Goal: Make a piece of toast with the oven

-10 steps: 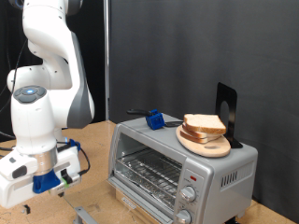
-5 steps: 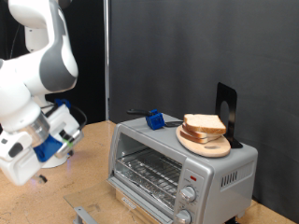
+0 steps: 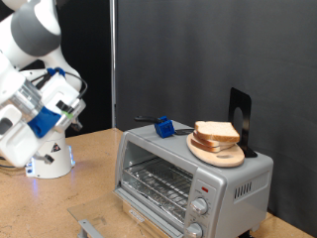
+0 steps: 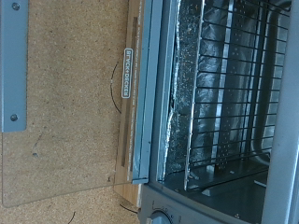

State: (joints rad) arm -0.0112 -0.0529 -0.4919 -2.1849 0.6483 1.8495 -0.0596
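**Gripper high at the exterior view's left, bread on top of the oven at the right**

We see the oven (image 3: pixel 193 171) at the exterior view's lower right, its glass door (image 4: pixel 65 112) dropped open, as the wrist view shows along with the bare wire rack (image 4: pixel 229 84). No bread lies inside.

On the oven's roof sits a round wooden plate (image 3: pixel 220 152) carrying stacked slices; the piece of toast (image 3: pixel 216 131) is the top one, lying flat.

Our gripper (image 3: pixel 45 104) hangs well apart from it, up at the exterior view's left. The slice lies to the right of the hand and lower. The jaws stand open; nothing shows between them.
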